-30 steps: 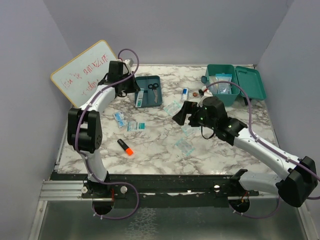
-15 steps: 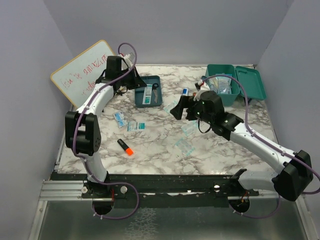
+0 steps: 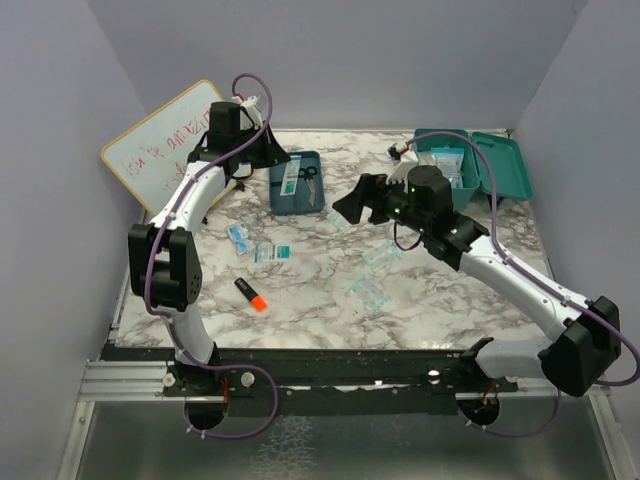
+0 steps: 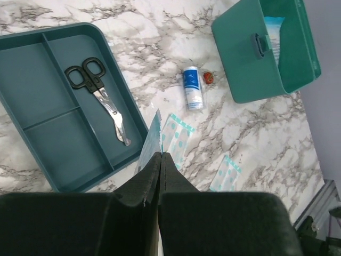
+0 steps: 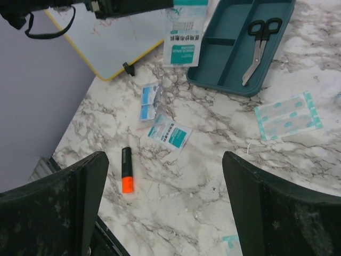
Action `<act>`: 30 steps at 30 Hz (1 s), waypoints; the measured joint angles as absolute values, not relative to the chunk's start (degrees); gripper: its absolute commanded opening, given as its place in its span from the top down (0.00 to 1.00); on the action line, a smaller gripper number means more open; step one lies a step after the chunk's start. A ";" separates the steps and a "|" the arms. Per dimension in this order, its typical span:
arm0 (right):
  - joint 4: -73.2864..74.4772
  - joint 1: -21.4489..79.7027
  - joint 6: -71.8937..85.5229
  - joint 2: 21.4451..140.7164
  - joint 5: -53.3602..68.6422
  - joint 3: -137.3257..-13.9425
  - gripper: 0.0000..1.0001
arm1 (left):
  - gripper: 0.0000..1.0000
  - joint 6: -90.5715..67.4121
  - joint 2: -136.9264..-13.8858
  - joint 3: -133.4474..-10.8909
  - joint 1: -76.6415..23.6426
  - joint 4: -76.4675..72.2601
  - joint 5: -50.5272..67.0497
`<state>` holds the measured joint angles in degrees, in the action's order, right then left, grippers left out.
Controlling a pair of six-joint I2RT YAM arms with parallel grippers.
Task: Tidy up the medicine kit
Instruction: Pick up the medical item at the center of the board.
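Note:
The medicine kit [image 3: 497, 166] [image 4: 250, 64], a teal box with its lid open, stands at the far right and holds pale packets. My left gripper [image 3: 277, 160] [image 4: 160, 154] is shut on a white-and-teal packet [image 5: 184, 32] [image 4: 151, 140]. The packet hangs over the left edge of the flat teal tray [image 3: 297, 205] [image 4: 32, 69] [image 5: 224, 53]. Black-handled scissors [image 3: 308, 178] [image 4: 98, 96] [image 5: 258, 37] lie in that tray. My right gripper [image 3: 352, 205] [image 5: 165, 160] hovers open above the table's middle, with nothing between its fingers.
An orange-tipped marker [image 3: 252, 294] [image 5: 127, 176] and two small packets [image 3: 272, 252] [image 5: 169, 133] lie left of centre. Bandage strips [image 3: 381, 257] [image 4: 177, 136] [image 5: 287, 114] lie near the middle. A white-and-blue bottle [image 4: 193, 88] is beside the kit. A whiteboard [image 3: 160, 145] leans far left.
My right arm has moved farther back. My left gripper has moved back along the tray's left side, still holding the packet.

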<state>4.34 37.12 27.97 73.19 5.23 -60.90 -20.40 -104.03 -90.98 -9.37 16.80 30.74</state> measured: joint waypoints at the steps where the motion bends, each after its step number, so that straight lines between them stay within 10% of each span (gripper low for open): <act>1: 3.77 35.99 28.08 73.36 6.92 -60.90 0.09 | 1.00 -20.64 -104.07 -91.07 -9.32 16.84 31.59; 10: -4.05 24.10 29.50 78.94 23.64 -63.77 0.42 | 1.00 -30.04 -98.65 -84.16 -9.34 9.34 46.59; 25: -11.20 22.81 28.03 88.40 47.92 -71.31 0.27 | 1.00 -48.03 -88.77 -71.99 -14.90 -11.42 62.46; 30: -12.12 22.81 27.97 88.62 50.13 -71.18 0.54 | 1.00 -48.93 -88.07 -71.96 -15.03 -12.60 63.26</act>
<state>-12.12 22.81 27.97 88.62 50.13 -71.18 -48.93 -88.07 -71.96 -15.03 -12.60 63.26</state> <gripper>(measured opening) 0.615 0.002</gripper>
